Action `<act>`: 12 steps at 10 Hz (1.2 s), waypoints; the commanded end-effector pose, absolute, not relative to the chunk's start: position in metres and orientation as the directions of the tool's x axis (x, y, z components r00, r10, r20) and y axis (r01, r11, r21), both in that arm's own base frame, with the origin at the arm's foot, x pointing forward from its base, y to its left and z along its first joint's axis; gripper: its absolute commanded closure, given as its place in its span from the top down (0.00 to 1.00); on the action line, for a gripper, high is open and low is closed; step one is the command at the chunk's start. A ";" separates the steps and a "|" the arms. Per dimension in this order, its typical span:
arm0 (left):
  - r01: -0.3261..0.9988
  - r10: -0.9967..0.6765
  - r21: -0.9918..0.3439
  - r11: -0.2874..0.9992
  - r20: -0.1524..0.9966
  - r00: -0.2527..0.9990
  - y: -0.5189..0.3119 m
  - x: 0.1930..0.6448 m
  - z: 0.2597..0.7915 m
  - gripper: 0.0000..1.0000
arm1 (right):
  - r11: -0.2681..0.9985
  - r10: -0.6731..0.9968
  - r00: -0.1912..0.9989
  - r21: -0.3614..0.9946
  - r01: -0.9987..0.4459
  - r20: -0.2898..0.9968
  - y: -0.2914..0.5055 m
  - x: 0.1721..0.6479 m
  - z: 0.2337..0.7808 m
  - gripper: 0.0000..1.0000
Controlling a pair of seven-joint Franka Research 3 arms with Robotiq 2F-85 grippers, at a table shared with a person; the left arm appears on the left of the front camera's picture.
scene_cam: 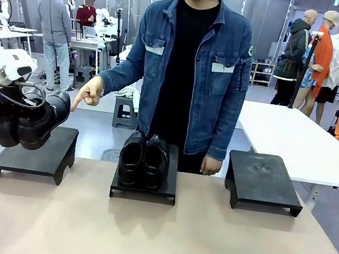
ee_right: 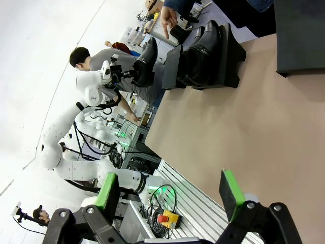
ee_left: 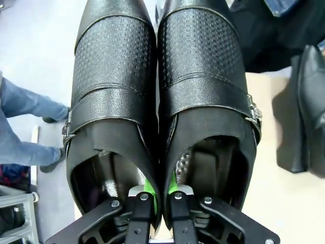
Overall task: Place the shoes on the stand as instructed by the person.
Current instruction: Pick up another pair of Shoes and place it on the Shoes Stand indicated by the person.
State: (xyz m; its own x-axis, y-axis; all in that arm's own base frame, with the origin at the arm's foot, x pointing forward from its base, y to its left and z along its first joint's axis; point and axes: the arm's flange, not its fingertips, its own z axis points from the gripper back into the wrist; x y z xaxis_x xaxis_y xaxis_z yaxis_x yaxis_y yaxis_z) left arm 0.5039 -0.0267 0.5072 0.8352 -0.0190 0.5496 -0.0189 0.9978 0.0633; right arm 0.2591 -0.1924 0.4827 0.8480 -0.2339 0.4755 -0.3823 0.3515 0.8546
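From the front we count three black stands: left stand (scene_cam: 34, 153), middle stand (scene_cam: 143, 189), right stand (scene_cam: 264, 179). A pair of shoes (scene_cam: 144, 160) sits on the middle one. The left gripper (scene_cam: 15, 102) holds another pair (scene_cam: 30, 121) above the left stand, where the person (scene_cam: 189, 73) points with one hand (scene_cam: 89, 93).

At the left wrist, two fingers (ee_left: 147, 187) pinch the held pair's (ee_left: 165, 101) touching inner walls.

At the right wrist, the right gripper (ee_right: 170, 190) stands apart, empty, over the table (ee_right: 244, 132).

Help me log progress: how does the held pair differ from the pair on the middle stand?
The held pair hangs tilted in the left gripper, above the left stand; the other pair sits flat on the middle stand. Both pairs show buckles. Both are glossy black.
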 end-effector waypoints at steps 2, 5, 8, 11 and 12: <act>-0.073 -0.001 0.102 0.992 0.587 0.810 -0.024 0.538 0.491 0.07 | 0.346 -0.233 0.838 0.847 -0.403 0.493 -0.193 0.259 0.483 1.00; -0.060 0.003 0.077 0.995 0.587 0.810 -0.013 0.556 0.467 0.07 | 0.346 -0.233 0.838 0.847 -0.403 0.493 -0.193 0.259 0.483 1.00; -0.047 -0.006 0.076 0.996 0.584 0.812 -0.010 0.562 0.452 0.07 | 0.346 -0.233 0.838 0.847 -0.403 0.493 -0.193 0.259 0.483 1.00; -0.045 -0.027 0.107 0.993 0.588 0.808 -0.003 0.572 0.432 0.07 | 0.346 -0.233 0.838 0.847 -0.403 0.493 -0.193 0.259 0.483 1.00; -0.040 -0.036 0.115 0.993 0.590 0.806 -0.003 0.573 0.429 0.07 | 0.346 -0.233 0.838 0.847 -0.403 0.493 -0.193 0.259 0.483 1.00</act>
State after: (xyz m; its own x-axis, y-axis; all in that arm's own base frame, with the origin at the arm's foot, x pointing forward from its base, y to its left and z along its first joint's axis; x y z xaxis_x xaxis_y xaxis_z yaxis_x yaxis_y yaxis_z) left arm 0.5627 -0.0005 0.4208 0.8411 -0.0285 0.5402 -0.0260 0.9953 0.0930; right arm 0.2592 -0.1923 0.4827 0.8481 -0.2336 0.4755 -0.3823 0.3515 0.8546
